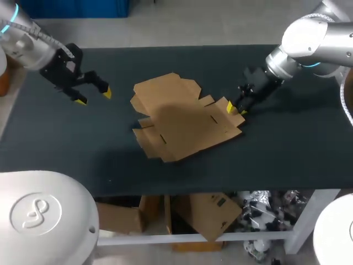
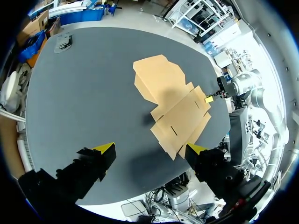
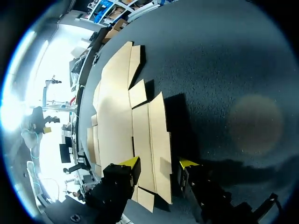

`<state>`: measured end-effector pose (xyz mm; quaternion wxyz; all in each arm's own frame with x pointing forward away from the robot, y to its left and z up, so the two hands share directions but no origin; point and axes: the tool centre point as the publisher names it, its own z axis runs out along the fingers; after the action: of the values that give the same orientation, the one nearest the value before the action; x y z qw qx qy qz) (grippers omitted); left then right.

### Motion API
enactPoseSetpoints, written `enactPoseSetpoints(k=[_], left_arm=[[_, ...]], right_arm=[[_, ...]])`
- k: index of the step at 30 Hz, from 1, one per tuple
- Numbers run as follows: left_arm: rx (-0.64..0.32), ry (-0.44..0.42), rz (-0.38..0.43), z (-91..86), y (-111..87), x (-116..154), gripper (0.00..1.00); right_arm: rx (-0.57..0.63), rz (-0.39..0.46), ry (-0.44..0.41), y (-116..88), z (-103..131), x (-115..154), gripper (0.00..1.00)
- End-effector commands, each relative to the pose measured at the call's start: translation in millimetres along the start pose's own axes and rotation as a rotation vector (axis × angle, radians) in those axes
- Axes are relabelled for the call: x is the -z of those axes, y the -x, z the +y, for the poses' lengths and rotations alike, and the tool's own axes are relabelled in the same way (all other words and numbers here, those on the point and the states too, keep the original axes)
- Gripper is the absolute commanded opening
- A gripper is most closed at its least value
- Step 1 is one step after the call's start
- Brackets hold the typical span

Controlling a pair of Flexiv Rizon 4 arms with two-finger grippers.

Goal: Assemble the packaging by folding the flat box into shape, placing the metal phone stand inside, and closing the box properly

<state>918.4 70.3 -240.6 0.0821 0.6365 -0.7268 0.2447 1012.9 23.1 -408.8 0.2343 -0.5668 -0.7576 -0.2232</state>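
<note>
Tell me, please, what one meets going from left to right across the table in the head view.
Left arm's fingers → flat cardboard box → right arm's fingers, at the box's right-hand flap.

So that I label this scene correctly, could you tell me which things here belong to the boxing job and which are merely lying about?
Job: flat cardboard box; left end effector; right end effector.
Lying about: small grey object at a corner of the table, possibly the stand, unclear.
</note>
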Motion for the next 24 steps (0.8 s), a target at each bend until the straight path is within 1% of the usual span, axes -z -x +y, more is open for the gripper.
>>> enactPoseSetpoints(k=[1, 2, 4, 5, 6, 7, 18, 24], left_arm=[[0.002, 0.003, -0.004, 0.9, -0.9, 1.0, 1.00], [0.002, 0.003, -0.003, 0.9, -0.8, 0.8, 1.00], [0.004, 0.005, -0.002, 0.9, -0.2, 0.5, 1.00], [0.004, 0.006, -0.001, 0.9, -0.1, 0.4, 1.00], [0.004, 0.007, 0.001, 0.9, 0.0, 0.2, 1.00], [0.004, 0.008, 0.001, 1.1, 0.2, -0.1, 1.00], [0.004, 0.016, 0.007, 2.7, 1.1, -1.5, 1.00], [0.007, 0.018, 0.012, 4.4, 0.7, -0.3, 1.00]], right_arm=[[0.000, 0.029, 0.008, 3.7, 0.0, -1.1, 0.35], [-0.001, 0.033, 0.010, 3.7, 0.0, -1.3, 0.30], [0.000, 0.046, 0.021, 3.5, 0.1, -2.0, 0.13], [0.000, 0.053, 0.028, 3.1, 0.0, -2.0, 0.07], [-0.001, 0.051, 0.031, 2.8, -0.1, -1.7, 0.06], [0.000, 0.061, 0.042, 2.5, -0.1, -1.8, 0.00], [0.011, 0.118, 0.134, -2.0, -5.7, 5.9, 0.00], [0.001, 0.135, 0.192, -10.6, -15.1, 14.0, 0.00]])
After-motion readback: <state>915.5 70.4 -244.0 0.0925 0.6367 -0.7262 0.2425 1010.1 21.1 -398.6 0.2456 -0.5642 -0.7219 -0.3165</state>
